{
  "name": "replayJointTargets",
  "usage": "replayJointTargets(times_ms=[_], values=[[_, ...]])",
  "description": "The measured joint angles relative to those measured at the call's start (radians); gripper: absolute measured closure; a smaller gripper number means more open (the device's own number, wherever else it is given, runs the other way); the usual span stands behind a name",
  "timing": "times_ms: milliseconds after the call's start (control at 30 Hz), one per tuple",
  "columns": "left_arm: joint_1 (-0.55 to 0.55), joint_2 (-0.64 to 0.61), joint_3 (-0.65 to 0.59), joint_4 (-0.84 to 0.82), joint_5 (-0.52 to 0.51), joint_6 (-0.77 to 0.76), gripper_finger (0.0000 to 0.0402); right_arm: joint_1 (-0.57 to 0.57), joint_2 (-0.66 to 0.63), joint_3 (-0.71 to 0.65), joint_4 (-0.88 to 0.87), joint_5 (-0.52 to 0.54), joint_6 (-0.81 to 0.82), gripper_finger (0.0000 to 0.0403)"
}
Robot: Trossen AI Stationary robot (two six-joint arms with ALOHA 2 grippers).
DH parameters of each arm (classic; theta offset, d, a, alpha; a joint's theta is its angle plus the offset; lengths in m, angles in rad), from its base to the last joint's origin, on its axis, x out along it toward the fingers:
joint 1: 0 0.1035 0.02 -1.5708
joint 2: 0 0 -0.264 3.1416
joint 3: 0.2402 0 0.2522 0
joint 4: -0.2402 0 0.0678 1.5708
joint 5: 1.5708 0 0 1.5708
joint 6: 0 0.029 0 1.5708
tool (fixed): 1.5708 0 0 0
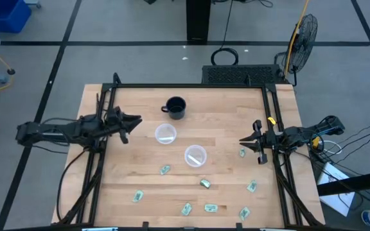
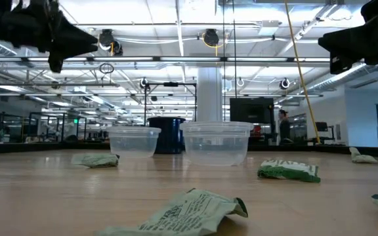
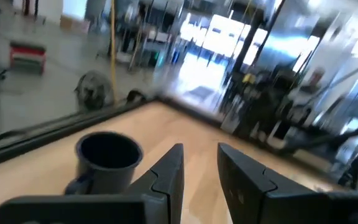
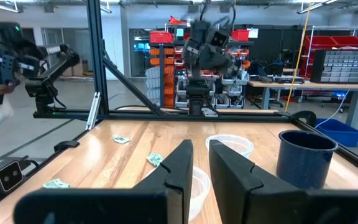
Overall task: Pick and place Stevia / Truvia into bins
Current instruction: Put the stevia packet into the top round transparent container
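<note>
Wooden table (image 1: 223, 128) planks stretch between my two arms, with a bright workshop and a standing fan beyond the far edge. Nothing is picked yet, as I judge it: both clear cups look empty and the sweetener packets lie scattered across the near half of the table.

My left fingers (image 1: 133, 120) hang above the left edge, close to the black mug (image 1: 175, 107); in my left wrist view they (image 3: 201, 168) stand slightly parted with nothing between them. My right fingers (image 1: 244, 139) hover at the right edge, likewise parted and empty (image 4: 201, 163).

The nearer target for my right side is the packet (image 1: 243, 153) lying just beside those fingers. Others sit lower down: one (image 1: 165, 169) below the left cup (image 1: 165, 134), a crumpled darker one (image 1: 205, 183) below the right cup (image 1: 195, 155), and several more along the near edge, such as the one (image 1: 211, 208) in the middle.

To do this well I should come straight down over one packet, fingers spread wider than its short side, and close only once the tips touch the wood, because these packets are flat and thin and will slide or escape a high pinch. The crumpled ones probably offer a better ridge to catch. Then carry it over a cup's rim before letting go, keeping clear of the mug.
</note>
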Motion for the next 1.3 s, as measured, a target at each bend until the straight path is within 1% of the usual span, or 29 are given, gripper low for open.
replayJointTargets(times_ms=[133,200,267,367,433,500,567,733,867,967,1100,1200,1300], values=[[0.005,0.171,0.185,-0.227,-0.005,0.007,0.0300,0.000,0.000,0.000,0.000,0.000,0.000,0.0358],[0.004,0.264,0.249,-0.290,0.002,0.036,0.0300,0.000,0.000,0.000,0.000,0.000,0.000,0.0358],[-0.004,0.349,0.287,-0.318,0.037,0.084,0.0300,0.000,0.000,0.000,0.000,0.000,0.000,0.0358],[-0.026,0.458,0.303,-0.317,0.127,0.153,0.0300,0.000,0.000,0.000,0.000,0.000,0.000,0.0358],[-0.048,0.524,0.304,-0.302,0.193,0.160,0.0300,0.000,0.000,0.000,0.011,0.000,0.000,0.0358],[-0.080,0.591,0.304,-0.302,0.246,0.117,0.0300,0.000,0.000,0.000,0.020,0.000,0.000,0.0358],[-0.125,0.656,0.304,-0.292,0.270,0.063,0.0300,0.000,0.000,0.000,0.014,0.000,0.000,0.0358],[-0.226,0.823,0.304,-0.192,0.272,-0.064,0.0300,0.000,0.000,0.000,0.010,0.000,0.000,0.0358],[-0.291,0.920,0.305,-0.088,0.269,-0.139,0.0300,0.000,0.000,0.000,0.009,0.000,0.000,0.0358],[-0.316,0.959,0.305,-0.054,0.265,-0.201,0.0300,0.000,0.000,0.000,0.009,0.000,-0.001,0.0358],[-0.340,0.993,0.305,-0.033,0.212,-0.292,0.0300,0.000,0.000,0.000,0.020,0.001,-0.065,0.0358],[-0.357,1.037,0.305,-0.037,0.212,-0.305,0.0300,0.000,0.000,0.000,0.040,0.002,-0.124,0.0358],[-0.371,1.084,0.305,-0.039,0.212,-0.335,0.0300,0.000,0.000,0.000,0.058,0.001,-0.122,0.0358]])
